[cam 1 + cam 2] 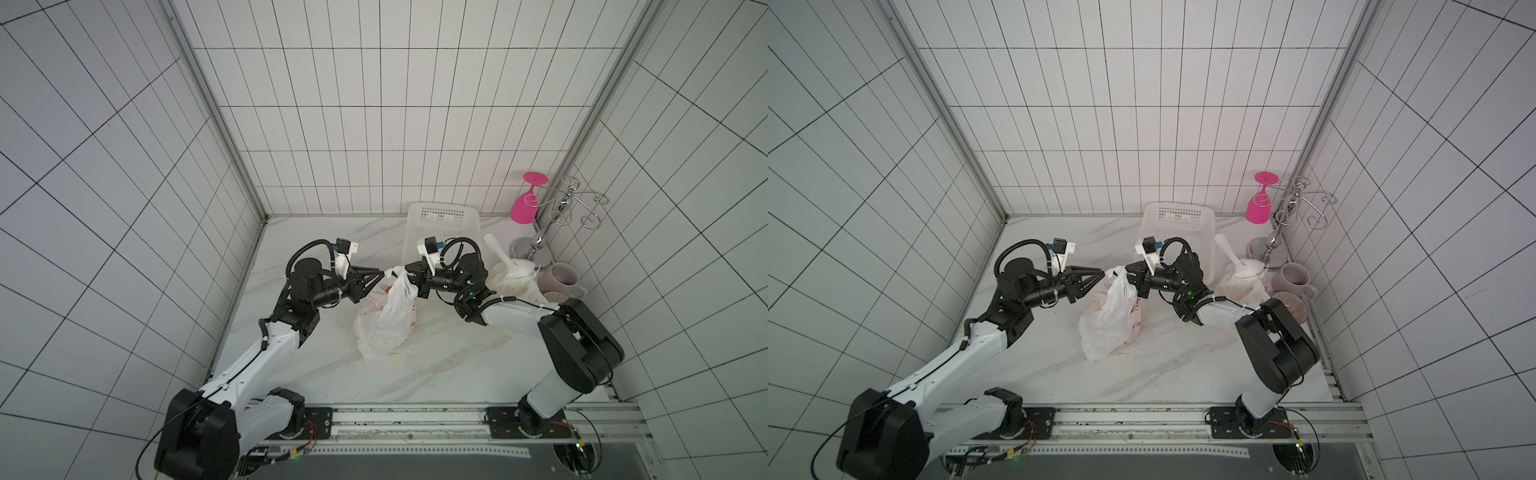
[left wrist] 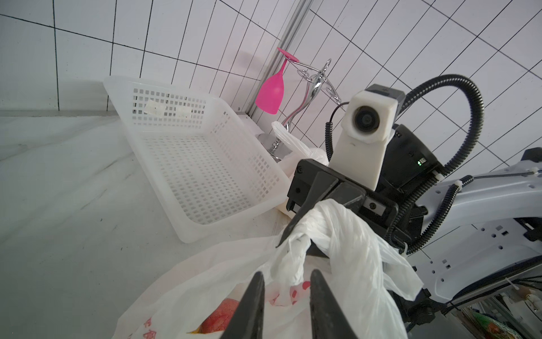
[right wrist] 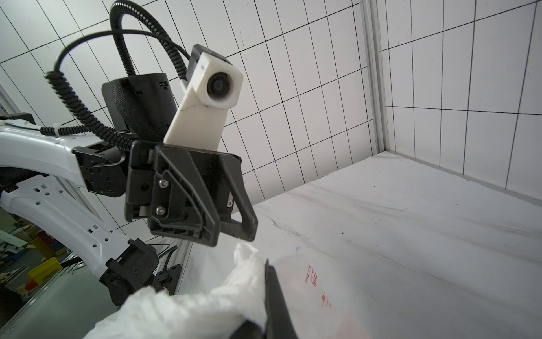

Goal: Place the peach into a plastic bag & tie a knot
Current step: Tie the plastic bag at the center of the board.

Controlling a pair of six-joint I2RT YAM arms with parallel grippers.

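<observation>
A thin white plastic bag (image 1: pixel 390 320) (image 1: pixel 1113 324) with red print lies on the marble table between my two arms. The peach (image 2: pixel 218 318) shows red-orange through the film, and a bit of it appears in a top view (image 1: pixel 388 289). My right gripper (image 1: pixel 409 276) (image 2: pixel 293 232) (image 3: pixel 267 262) is shut on the bag's twisted handle (image 2: pixel 296 252) (image 3: pixel 246 267) and holds it up. My left gripper (image 1: pixel 381 274) (image 1: pixel 1102 273) (image 2: pixel 286 274) faces it, open, its tips just short of the hanging twist and gripping nothing.
A white perforated basket (image 1: pixel 442 232) stands behind the grippers. To the right are a knotted white bag (image 1: pixel 513 272), a pale mug (image 1: pixel 561 280), and a chrome rack (image 1: pixel 561 208) with a pink glass (image 1: pixel 524 210) hanging from it. Tiled walls close three sides.
</observation>
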